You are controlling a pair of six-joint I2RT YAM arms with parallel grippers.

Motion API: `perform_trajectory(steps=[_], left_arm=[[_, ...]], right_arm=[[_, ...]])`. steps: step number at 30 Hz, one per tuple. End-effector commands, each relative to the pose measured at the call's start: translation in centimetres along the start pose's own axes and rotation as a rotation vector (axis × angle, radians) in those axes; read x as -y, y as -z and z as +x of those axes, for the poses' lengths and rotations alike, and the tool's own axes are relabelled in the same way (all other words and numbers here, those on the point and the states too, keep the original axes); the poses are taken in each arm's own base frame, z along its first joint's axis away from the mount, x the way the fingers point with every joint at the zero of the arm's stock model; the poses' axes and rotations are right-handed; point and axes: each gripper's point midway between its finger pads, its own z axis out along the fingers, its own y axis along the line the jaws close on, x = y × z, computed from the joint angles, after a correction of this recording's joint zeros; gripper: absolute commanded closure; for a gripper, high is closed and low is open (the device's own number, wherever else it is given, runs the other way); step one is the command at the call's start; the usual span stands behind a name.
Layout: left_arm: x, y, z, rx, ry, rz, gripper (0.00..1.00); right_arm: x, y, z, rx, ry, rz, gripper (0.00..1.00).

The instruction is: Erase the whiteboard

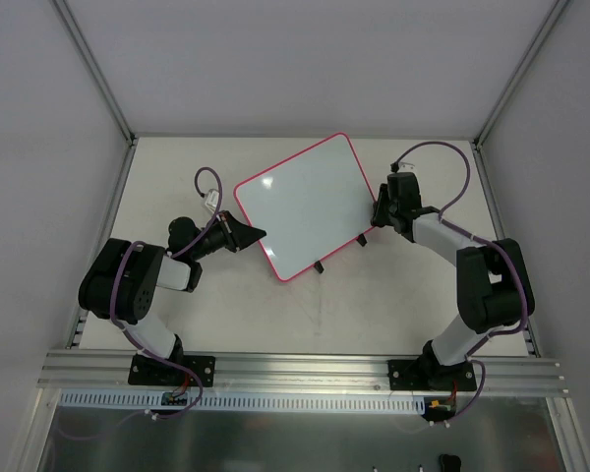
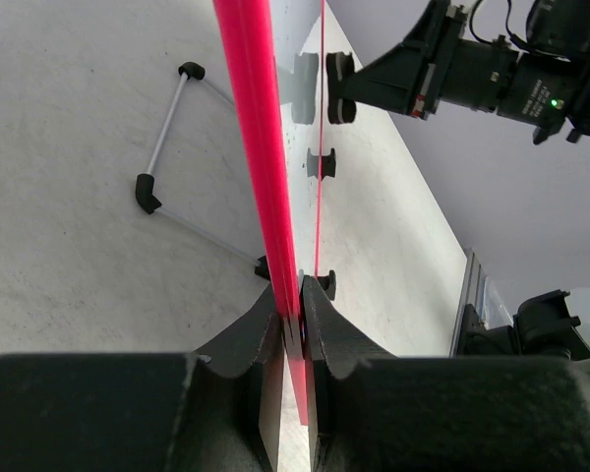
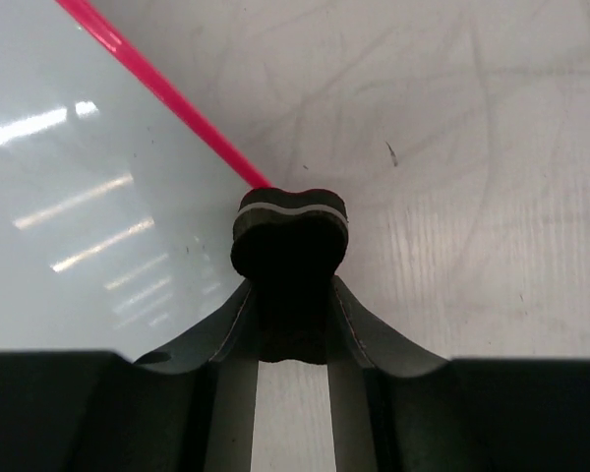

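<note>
Whiteboard (image 1: 305, 205) rim pinched in left gripper (image 2: 293, 300) | right gripper (image 3: 290, 295) clamps black foot (image 3: 290, 231) | foot unclear from overhead

Left arm (image 1: 128, 285) & right arm (image 1: 487, 285) are showing blk joints w/ pale grey links; purple cables (image 1: 442, 144) are looping alongside; left gripper (image 2: 293, 295) is showing matte blk.

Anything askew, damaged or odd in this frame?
The whiteboard sits skewed against the edges of the table, its rim pinched by the left gripper. The right gripper holds a black foot at its opposite edge. No damage or spills visible.
</note>
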Motion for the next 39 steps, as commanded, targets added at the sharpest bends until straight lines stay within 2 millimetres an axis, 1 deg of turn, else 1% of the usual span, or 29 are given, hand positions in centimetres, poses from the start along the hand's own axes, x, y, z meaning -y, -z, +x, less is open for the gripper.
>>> perform_trajectory(steps=[1, 3, 4, 5, 6, 8, 9, 10, 11, 16, 18, 20, 24, 25, 26, 28, 29, 31, 32, 34, 36, 37, 38, 39], left_arm=[[5.5, 0.1, -4.4, 0.179, -0.338, 0.214, 1.00], [5.4, 0.1, -4.4, 0.178, -0.336, 0.213, 1.00], [5.4, 0.1, -4.5, 0.179, -0.336, 0.212, 1.00], [5.3, 0.1, -4.5, 0.178, -0.333, 0.212, 1.00], [5.3, 0.1, -4.5, 0.178, -0.333, 0.212, 1.00], [5.2, 0.1, -4.4, 0.178, -0.331, 0.209, 1.00], [5.2, 0.1, -4.4, 0.178, -0.331, 0.209, 1.00], [5.2, 0.1, -4.4, 0.178, -0.331, 0.209, 0.97], [5.2, 0.1, -4.4, 0.178, -0.330, 0.207, 0.96], [5.3, 0.2, -4.4, 0.182, -0.331, 0.207, 0.93], [5.4, 0.2, -4.5, 0.184, -0.332, 0.209, 0.91], [5.4, 0.2, -4.5, 0.184, -0.331, 0.209, 0.91], [5.3, 0.2, -4.4, 0.179, -0.328, 0.208, 0.90], [5.3, 0.2, -4.4, 0.180, -0.329, 0.209, 0.90], [5.4, 0.2, -4.4, 0.180, -0.330, 0.210, 0.89], [5.5, 0.2, -4.4, 0.180, -0.331, 0.212, 0.88], [5.5, 0.3, -4.4, 0.180, -0.331, 0.212, 0.87], [5.5, 0.4, -4.4, 0.181, -0.333, 0.210, 0.85], [5.5, 0.4, -4.4, 0.183, -0.334, 0.209, 0.85], [5.6, 0.5, -4.4, 0.186, -0.339, 0.210, 0.85], [5.6, 0.5, -4.3, 0.185, -0.339, 0.209, 0.82], [5.6, 0.5, -4.3, 0.186, -0.340, 0.209, 0.81], [5.6, 0.5, -4.3, 0.187, -0.341, 0.208, 0.80], [5.7, 0.5, -4.3, 0.186, -0.342, 0.209, 0.79]], right_arm=[[0.3, 3.6, -2.5, 0.104, 0.018, 0.023, 1.00], [-0.4, 4.9, -2.7, 0.130, 0.030, 0.007, 1.00], [-0.4, 6.0, -2.6, 0.139, 0.038, 0.001, 1.00], [-0.6, 6.4, -2.3, 0.137, 0.045, -0.004, 1.00], [-1.0, 6.9, -1.5, 0.116, 0.063, -0.014, 1.00], [-1.2, 7.8, 0.4, 0.064, 0.085, -0.025, 1.00], [-1.9, 8.2, 1.5, 0.041, 0.106, -0.046, 1.00], [-2.0, 8.5, 2.7, 0.012, 0.124, -0.054, 1.00], [-2.2, 9.0, 4.4, -0.017, 0.150, -0.070, 1.00], [-1.4, 10.5, 9.8, -0.149, 0.236, -0.077, 0.97], [-1.2, 11.1, 11.3, -0.184, 0.254, -0.093, 0.95], [-0.8, 11.6, 12.0, -0.205, 0.259, -0.092, 0.93], [-1.5, 12.4, 13.1, -0.248, 0.269, -0.154, 0.87], [-1.3, 12.7, 13.7, -0.280, 0.277, -0.151, 0.86], [-1.5, 12.6, 13.9, -0.299, 0.283, -0.154, 0.82], [-1.9, 12.5, 14.8, -0.341, 0.286, -0.182, 0.77], [-2.2, 12.6, 15.1, -0.356, 0.285, -0.201, 0.72], [-2.4, 12.5, 15.4, -0.370, 0.291, -0.204, 0.68], [-2.4, 12.5, 15.5, -0.370, 0.291, -0.205, 0.49], [-2.4, 12.5, 15.6, -0.372, 0.295, -0.206, 0.46], [-2.5, 12.7, 15.4, -0.363, 0.293, -0.211, 0.43], [-2.5, 12.7, 15.3, -0.356, 0.294, -0.213, 0.31], [-2.5, 12.8, 15.2, -0.350, 0.293, -0.214, 0.24], [-2.6, 12.9, 14.8, -0.336, 0.291, -0.215, 0.24]])
